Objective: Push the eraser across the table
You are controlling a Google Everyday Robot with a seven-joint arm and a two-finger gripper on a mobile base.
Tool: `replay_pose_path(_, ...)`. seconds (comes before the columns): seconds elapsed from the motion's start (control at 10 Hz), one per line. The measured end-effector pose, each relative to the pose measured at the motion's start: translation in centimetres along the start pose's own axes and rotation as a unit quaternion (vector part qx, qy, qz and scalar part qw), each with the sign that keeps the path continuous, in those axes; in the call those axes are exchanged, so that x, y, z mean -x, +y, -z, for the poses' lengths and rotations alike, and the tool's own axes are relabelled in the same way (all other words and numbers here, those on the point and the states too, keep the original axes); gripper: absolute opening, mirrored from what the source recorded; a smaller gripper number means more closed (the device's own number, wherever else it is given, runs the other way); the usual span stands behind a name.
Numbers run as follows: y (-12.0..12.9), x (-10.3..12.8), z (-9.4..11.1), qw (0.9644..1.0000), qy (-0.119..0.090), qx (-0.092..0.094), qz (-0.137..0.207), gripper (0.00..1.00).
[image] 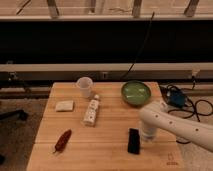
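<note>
The eraser point(133, 140) is a small flat black block lying on the light wooden table point(105, 150), toward the front right. My white arm comes in from the right, and the gripper point(147, 135) hangs down right beside the eraser's right edge, close to or touching it. The arm's bulk hides most of the gripper.
A green bowl point(135, 92) stands at the back right, a white cup point(84, 86) at the back middle. A white bottle point(91, 112) lies in the middle, a whitish pad point(64, 105) at the left, a red pepper-like item point(62, 140) front left. Cables lie on the floor at right.
</note>
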Motion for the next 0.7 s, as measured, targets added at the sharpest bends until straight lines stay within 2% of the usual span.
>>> replay_pose_path(0.7, -0.2, 2.3, -0.1, 0.9996, 0.008, 0.01, 0.025, 0.0)
